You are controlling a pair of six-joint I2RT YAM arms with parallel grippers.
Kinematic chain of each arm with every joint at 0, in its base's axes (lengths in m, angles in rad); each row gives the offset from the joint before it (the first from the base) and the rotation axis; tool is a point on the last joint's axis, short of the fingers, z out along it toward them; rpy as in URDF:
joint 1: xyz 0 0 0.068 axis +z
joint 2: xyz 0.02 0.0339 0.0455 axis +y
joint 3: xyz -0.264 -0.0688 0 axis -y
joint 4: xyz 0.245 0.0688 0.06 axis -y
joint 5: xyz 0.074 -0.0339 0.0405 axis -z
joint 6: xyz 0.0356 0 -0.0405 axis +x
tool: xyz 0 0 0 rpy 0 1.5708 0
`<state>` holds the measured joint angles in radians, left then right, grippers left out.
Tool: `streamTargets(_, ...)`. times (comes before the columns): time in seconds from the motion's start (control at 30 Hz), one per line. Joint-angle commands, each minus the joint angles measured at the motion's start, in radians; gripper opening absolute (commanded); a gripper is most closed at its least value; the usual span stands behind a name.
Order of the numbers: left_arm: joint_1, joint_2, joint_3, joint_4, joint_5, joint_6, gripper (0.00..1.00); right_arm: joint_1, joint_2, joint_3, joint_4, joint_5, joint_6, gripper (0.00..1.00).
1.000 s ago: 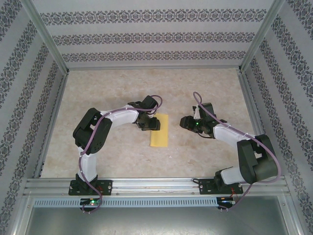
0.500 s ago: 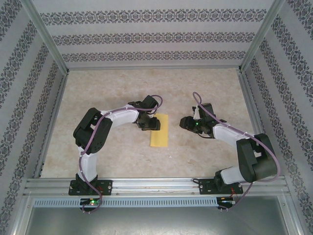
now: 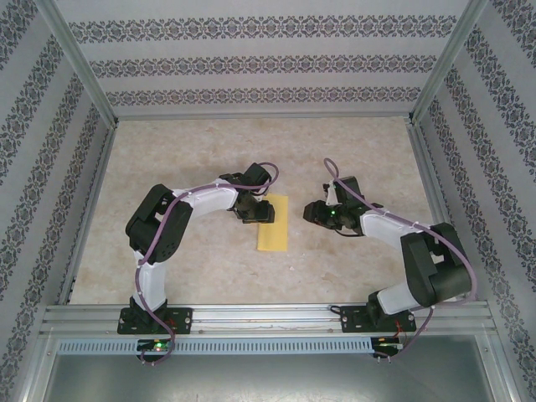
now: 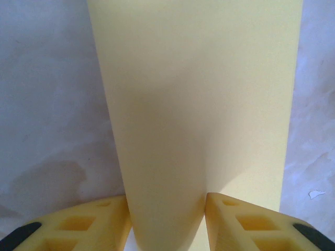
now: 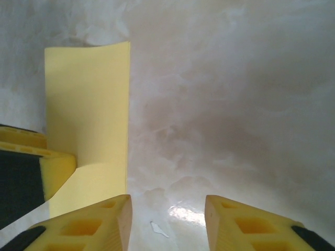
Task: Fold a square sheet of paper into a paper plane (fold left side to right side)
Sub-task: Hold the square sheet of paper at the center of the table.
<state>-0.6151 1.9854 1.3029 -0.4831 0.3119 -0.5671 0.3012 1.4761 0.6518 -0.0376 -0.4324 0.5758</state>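
Patterned wallpaper walls (image 3: 251,63) close the cell on three sides, held in an aluminium frame (image 3: 79,59). A slotted rail (image 3: 268,316) runs along the near edge and carries both arm bases. The table (image 3: 167,167) is pale and marbled.

Item 1. The yellow sheet of paper (image 3: 273,233) lies flat near the table's centre as a narrow rectangle, long side running near to far, between the two grippers.

Item 2. The left gripper (image 3: 258,211) sits over the sheet's far left part, and its wrist hides that corner from above. In the left wrist view its fingers (image 4: 99,225) stand spread. One is at the paper's edge and the other is over the paper, with the sheet (image 4: 209,104) running through the gap. Whether the tips press on it cannot be told.

Item 3. The right gripper (image 3: 311,212) is just right of the sheet, and from above bare table shows between them. Its fingers (image 5: 251,225) are spread with nothing but table between them. In the right wrist view one fingertip is close to the paper (image 5: 86,115); contact cannot be told. The left gripper's fingertip (image 5: 49,167) overlaps the sheet's edge in that view.

Item 4. A purple cable (image 3: 268,172) loops above each wrist. A small white fleck (image 5: 156,228) lies on the table between the right fingers.
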Motion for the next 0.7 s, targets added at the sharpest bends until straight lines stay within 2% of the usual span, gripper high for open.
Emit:
streamTargets(0.0,-0.035,0.112,-0.040,-0.008,-0.017,0.021,0.44,0.032,0.037,0.045,0.041,-0.071,0.019,0.35)
streamTargets(0.27,-0.035,0.113,-0.040,-0.008,-0.016,0.021,0.44,0.131,0.187,0.141,0.107,-0.141,0.069,0.01)
streamTargets(0.67,-0.035,0.116,-0.040,-0.007,-0.016,0.022,0.44,0.170,0.310,0.183,0.131,-0.136,0.098,0.00)
